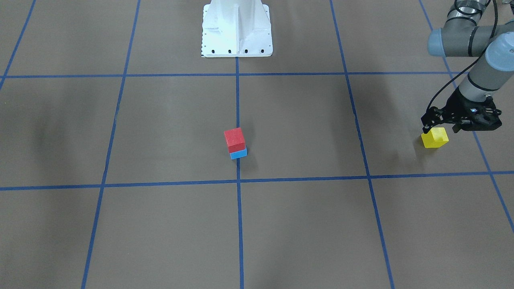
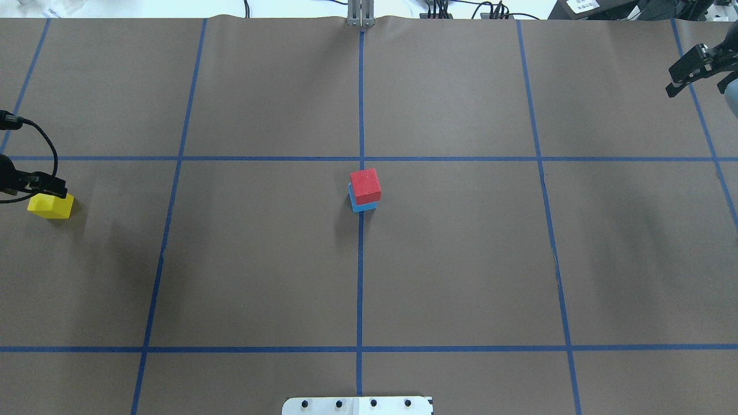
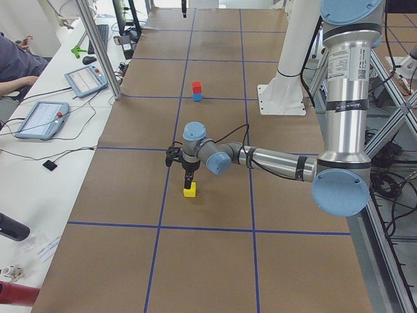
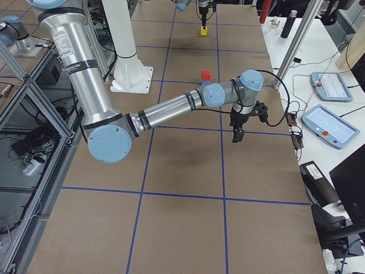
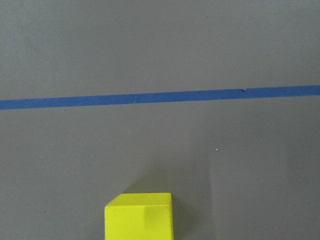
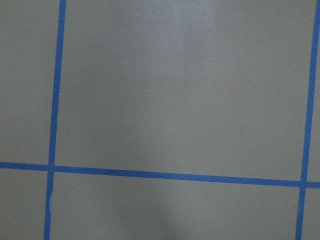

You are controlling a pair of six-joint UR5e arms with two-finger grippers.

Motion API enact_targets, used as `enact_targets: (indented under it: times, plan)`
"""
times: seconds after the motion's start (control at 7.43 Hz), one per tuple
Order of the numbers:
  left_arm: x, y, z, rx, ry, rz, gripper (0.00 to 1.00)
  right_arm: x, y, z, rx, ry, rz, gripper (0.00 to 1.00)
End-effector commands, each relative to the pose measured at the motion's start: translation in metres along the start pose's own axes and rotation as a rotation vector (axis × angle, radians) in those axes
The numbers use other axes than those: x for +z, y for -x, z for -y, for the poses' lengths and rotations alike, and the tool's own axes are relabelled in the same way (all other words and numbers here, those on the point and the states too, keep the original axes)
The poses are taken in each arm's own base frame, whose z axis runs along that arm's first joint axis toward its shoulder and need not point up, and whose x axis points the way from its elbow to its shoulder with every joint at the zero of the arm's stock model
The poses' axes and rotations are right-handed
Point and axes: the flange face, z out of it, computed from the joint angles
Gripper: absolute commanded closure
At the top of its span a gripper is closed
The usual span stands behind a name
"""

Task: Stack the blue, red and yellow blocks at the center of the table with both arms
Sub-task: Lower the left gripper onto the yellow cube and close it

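Red block [image 1: 234, 138] sits right on top of the blue block [image 1: 239, 153]. They are in the middle of the brown counter [image 1: 160, 140], on a blue tape line [image 1: 237, 100]. The yellow block [image 1: 435, 138] sits on the counter far off on the robot's left side, well apart from those two. The left pincer [image 1: 441, 129] hangs just over it with its fingers spread, not yet down around it. They do not touch it. The right pincer [image 2: 695, 90] is far off on the other side, spread too, holding nothing.
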Motion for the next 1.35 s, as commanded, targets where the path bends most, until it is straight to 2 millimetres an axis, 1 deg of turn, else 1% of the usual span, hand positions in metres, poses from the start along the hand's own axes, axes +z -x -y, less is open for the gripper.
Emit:
enact_targets:
  times: [0.0,0.13,0.4,1.21]
  plan:
    - [0.014,0.014,0.002,0.003,0.016,0.019,0.00,-0.001,0.001,0.000,0.005,-0.002,0.000,0.00]
    - [0.021,0.017,0.003,0.001,0.015,0.017,0.00,-0.001,0.001,0.000,0.005,-0.002,0.000,0.00]
    - [0.043,0.030,0.000,0.005,0.009,0.007,0.00,0.001,0.000,0.001,0.008,0.002,-0.001,0.00]
    - [0.040,0.019,0.007,0.013,0.001,-0.011,0.00,-0.001,0.002,0.002,0.005,-0.002,0.000,0.00]
